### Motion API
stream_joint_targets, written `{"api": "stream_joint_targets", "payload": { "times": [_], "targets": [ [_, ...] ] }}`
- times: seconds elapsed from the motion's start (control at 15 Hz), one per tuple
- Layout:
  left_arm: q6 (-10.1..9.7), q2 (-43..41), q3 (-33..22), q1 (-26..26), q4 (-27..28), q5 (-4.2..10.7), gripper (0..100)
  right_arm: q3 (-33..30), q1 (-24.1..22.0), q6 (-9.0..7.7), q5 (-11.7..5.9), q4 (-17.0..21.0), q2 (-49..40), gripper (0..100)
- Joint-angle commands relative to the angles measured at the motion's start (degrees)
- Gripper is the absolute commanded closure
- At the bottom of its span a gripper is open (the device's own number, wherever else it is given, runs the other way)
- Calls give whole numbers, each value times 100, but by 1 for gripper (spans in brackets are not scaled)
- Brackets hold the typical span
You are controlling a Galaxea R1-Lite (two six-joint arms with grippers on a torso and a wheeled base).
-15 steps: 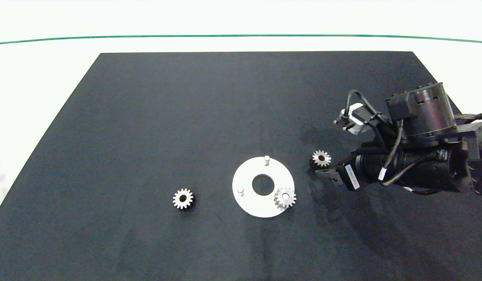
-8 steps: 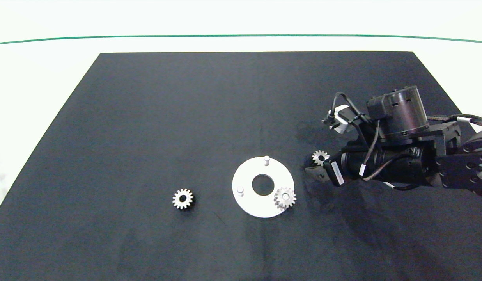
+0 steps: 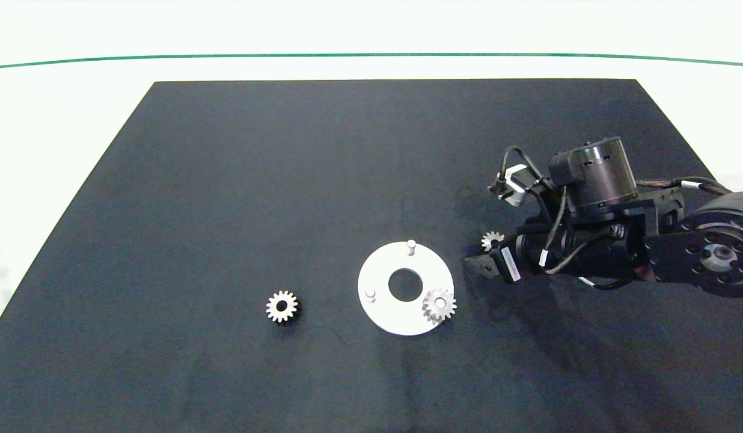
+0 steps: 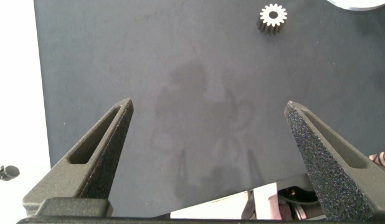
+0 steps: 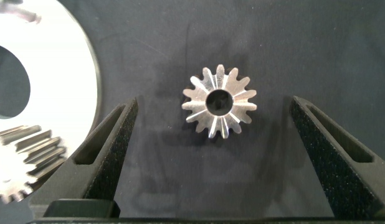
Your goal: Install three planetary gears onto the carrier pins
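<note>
A black mat (image 3: 371,180) covers the surface, and on it lies the white carrier disc (image 3: 383,313) with one planetary gear (image 3: 439,305) already seated on a pin while two carrier pins (image 3: 411,245) stand bare. The right gripper (image 5: 214,124) hangs low over a second gear (image 5: 219,102) lying flat beside the disc, jaws wide open either side of it and not touching, so picking this gear seems the step in hand; next it must descend, close and carry the gear to a bare pin. A third gear (image 3: 282,307) waits well apart, near the left gripper (image 4: 208,124), which is idle with jaws open.
</note>
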Motion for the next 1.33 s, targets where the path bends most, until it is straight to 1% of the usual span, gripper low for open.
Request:
{"api": "stream_joint_targets", "payload": {
  "times": [0.07,0.33,0.87,1.33],
  "targets": [
    [5,7,17,0,14,1,0,-55,-23,-6,7,3,97,1],
    [14,7,17,-9,14,-8,0,-169,-32,-6,25,12,97,9],
    [5,16,-18,-26,14,-8,0,-169,-32,-6,25,3,150,25],
    [5,16,-9,-79,14,1,0,-178,-41,-6,69,-6,185,39]
  ]
}}
